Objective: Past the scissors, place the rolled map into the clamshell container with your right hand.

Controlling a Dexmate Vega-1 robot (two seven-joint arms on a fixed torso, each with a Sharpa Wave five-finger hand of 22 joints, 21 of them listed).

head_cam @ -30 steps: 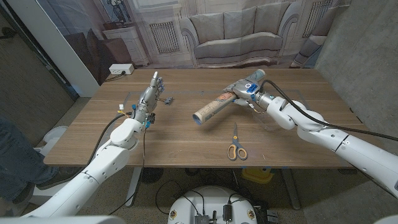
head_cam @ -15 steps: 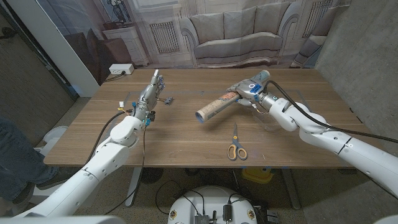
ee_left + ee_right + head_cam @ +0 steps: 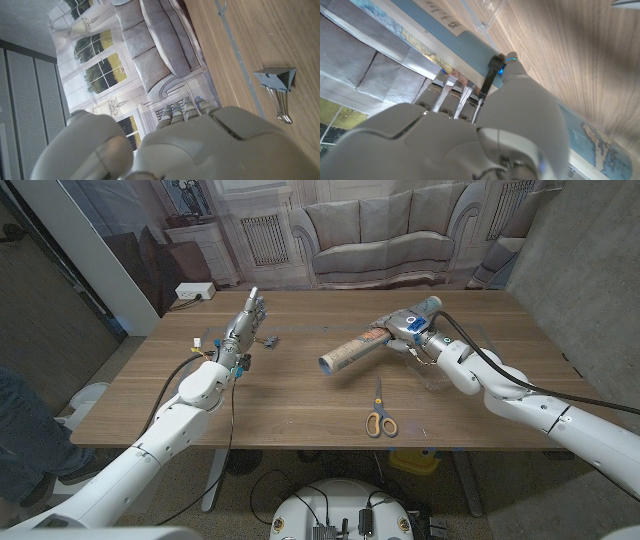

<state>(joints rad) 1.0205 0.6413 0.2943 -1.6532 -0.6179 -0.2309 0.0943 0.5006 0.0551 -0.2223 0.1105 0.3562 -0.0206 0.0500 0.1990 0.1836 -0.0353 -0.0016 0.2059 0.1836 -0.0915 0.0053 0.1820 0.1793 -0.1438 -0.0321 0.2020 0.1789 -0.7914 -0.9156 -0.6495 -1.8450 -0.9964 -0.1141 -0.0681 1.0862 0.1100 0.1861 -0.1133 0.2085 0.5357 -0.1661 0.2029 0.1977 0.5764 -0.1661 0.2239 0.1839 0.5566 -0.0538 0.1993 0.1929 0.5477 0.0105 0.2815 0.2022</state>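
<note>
Right hand [image 3: 408,328] grips the rolled map [image 3: 352,350] near its middle, held above the table [image 3: 290,405], at 11 o'clock from the scissors [image 3: 379,413]. Left hand [image 3: 243,327] holds nothing, fingers extended.

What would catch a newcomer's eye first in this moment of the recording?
The rolled map, held up off the wooden table by the right robot hand near the middle, sloping down toward the robot's left. Below it, orange-handled scissors lie near the front edge. On the other side, the left robot hand stands with its fingers apart beside a small binder clip.
</note>
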